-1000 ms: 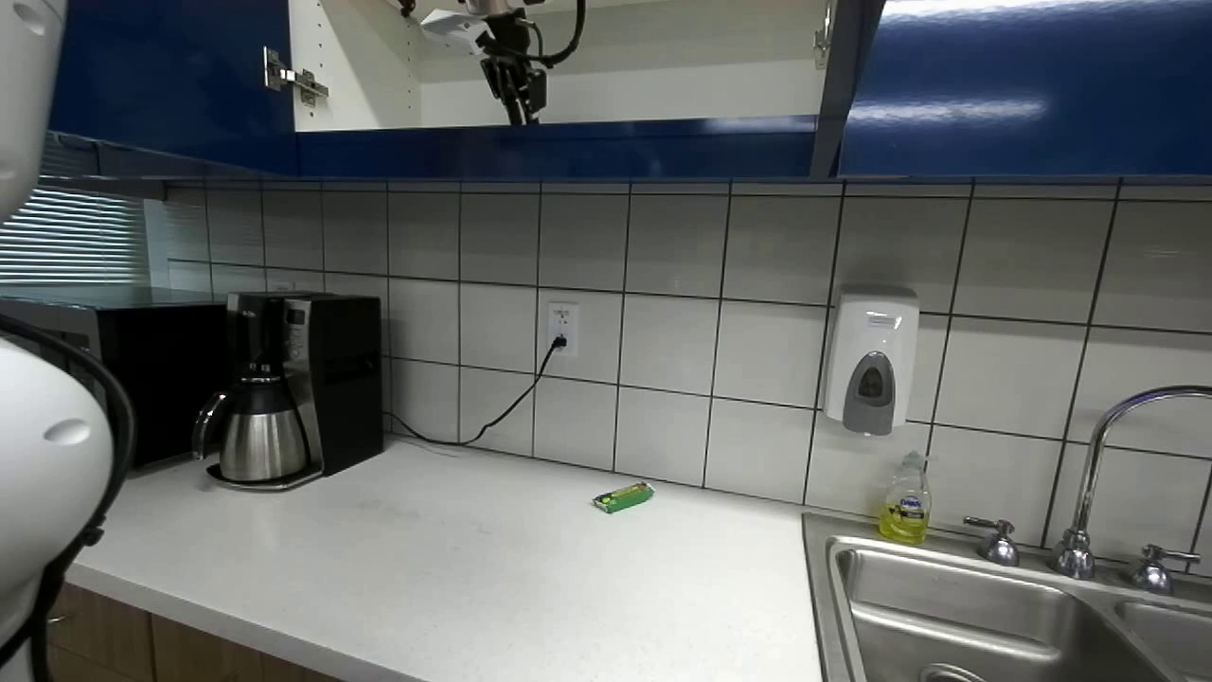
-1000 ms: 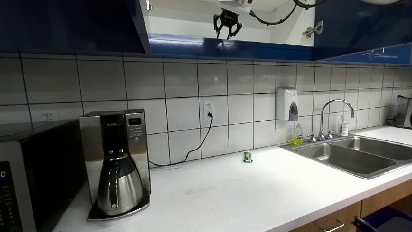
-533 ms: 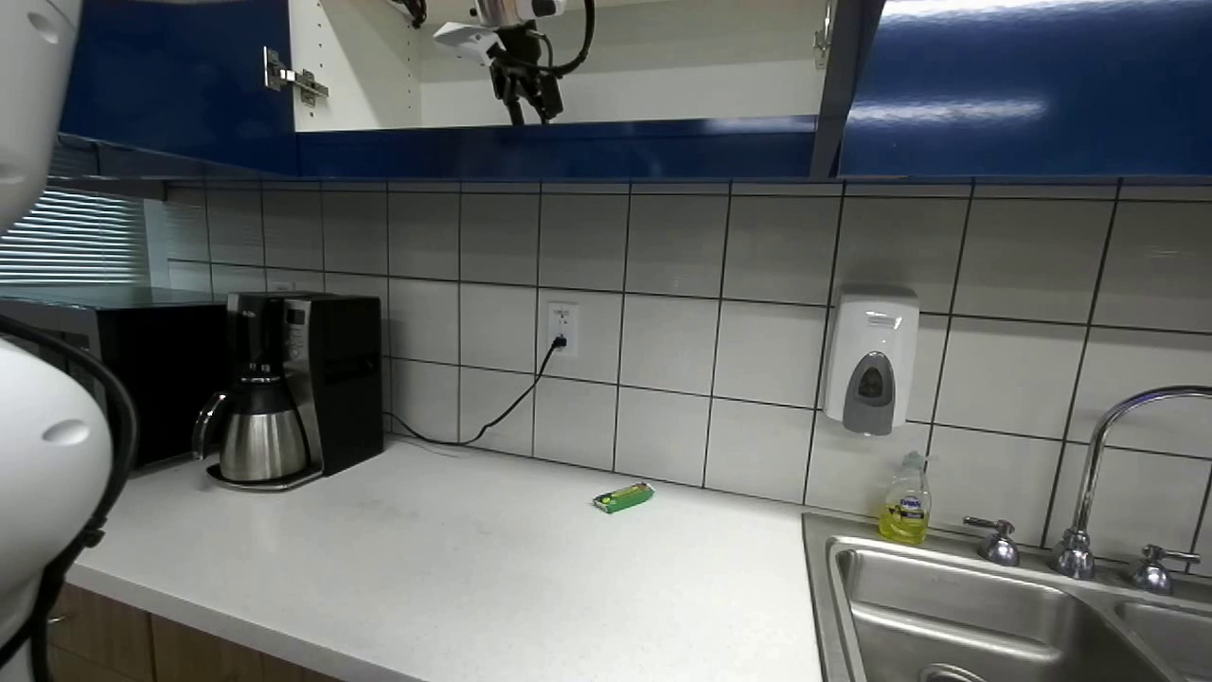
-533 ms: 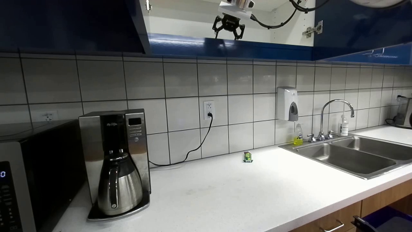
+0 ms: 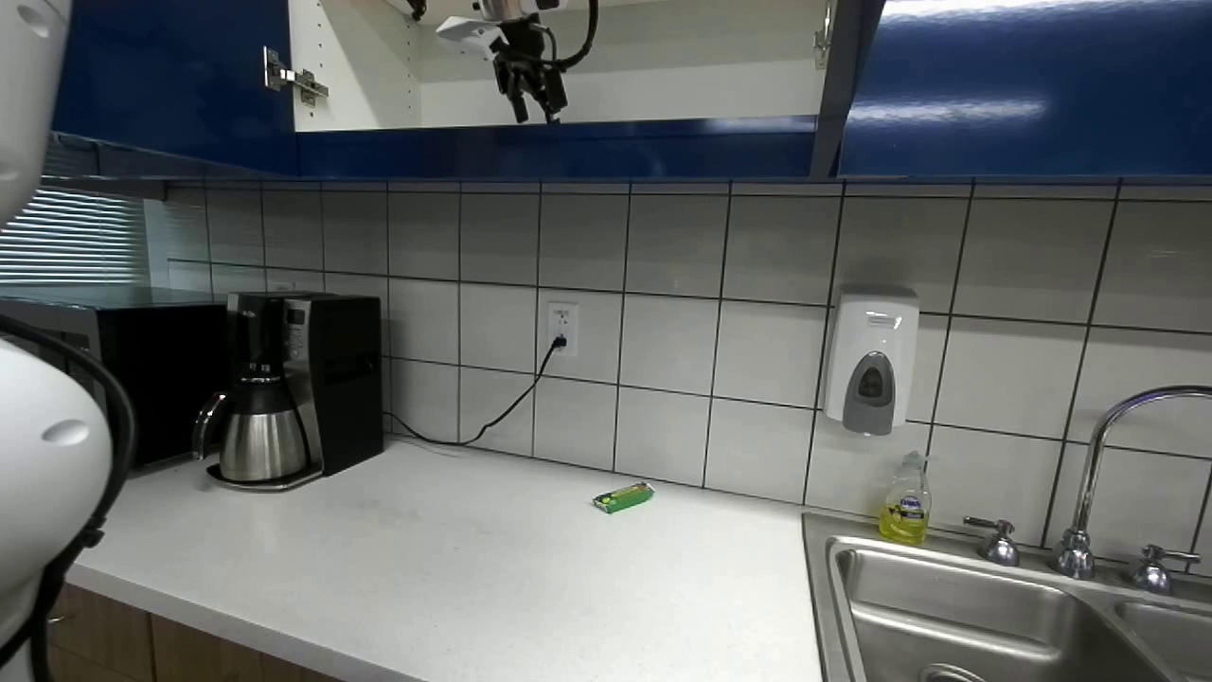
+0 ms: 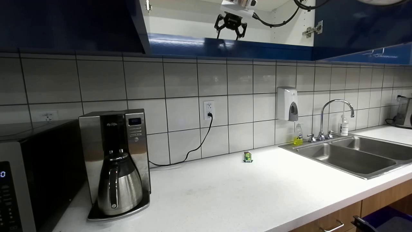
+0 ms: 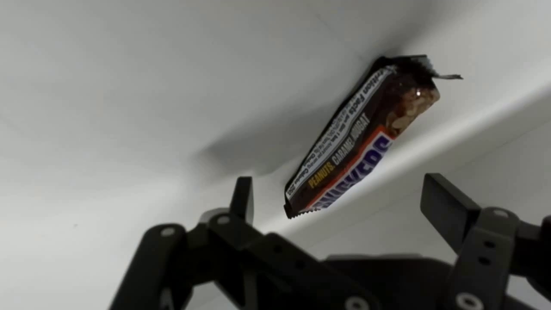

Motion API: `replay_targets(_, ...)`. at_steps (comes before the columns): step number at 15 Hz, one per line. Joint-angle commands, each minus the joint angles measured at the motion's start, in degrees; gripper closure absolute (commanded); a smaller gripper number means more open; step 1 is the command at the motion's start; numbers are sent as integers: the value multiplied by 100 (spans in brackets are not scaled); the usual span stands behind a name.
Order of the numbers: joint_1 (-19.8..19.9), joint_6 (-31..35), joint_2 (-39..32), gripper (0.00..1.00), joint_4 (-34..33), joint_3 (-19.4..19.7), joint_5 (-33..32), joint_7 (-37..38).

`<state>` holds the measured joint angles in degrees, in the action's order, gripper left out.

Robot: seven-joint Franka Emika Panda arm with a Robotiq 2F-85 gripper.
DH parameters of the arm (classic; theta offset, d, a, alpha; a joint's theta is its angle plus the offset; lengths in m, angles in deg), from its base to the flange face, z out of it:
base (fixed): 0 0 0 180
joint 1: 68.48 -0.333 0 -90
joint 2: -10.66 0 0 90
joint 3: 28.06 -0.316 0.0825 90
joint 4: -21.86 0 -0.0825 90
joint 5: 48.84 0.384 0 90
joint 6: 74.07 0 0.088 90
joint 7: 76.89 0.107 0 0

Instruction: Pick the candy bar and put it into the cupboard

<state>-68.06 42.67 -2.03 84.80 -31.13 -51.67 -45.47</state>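
Candy bar (image 7: pixel 349 144): one, brown wrapper, inside the open cupboard (image 5: pixel 644 150), apart from both jaws. Gripper (image 7: pixel 338 200): one, black, within the same cupboard, jaws released and spread wide. Green packet (image 5: pixel 624 497): one, on the white counter (image 5: pixel 454 568). Coffee maker (image 5: pixel 327 379): one, well apart from the packet.
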Motion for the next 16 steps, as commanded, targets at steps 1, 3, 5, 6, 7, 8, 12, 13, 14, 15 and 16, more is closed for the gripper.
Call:
replay_targets(1,2,169,425,0,523,-12,-39,-190)
replay_targets(3,-19,238,615,0,764,-16,-78,-317)
replay_targets(5,-44,311,836,0,1038,-20,-107,-467)
replay_targets(6,-62,386,966,0,1205,-19,-150,-525)
replay_targets(7,-75,451,1082,0,1347,-16,-179,-572)
replay_targets(8,-86,526,1224,0,1521,-17,-214,-629)
replay_targets(12,-133,869,1704,0,2212,-21,-301,-837)
replay_targets(13,-143,953,1838,0,2401,-18,-296,-881)
replay_targets(14,-154,1043,1974,0,2594,-18,-299,-934)
replay_targets(15,-164,1128,2120,0,2793,-19,-307,-970)
replay_targets(16,-174,1210,2266,0,2985,-19,-303,-1002)
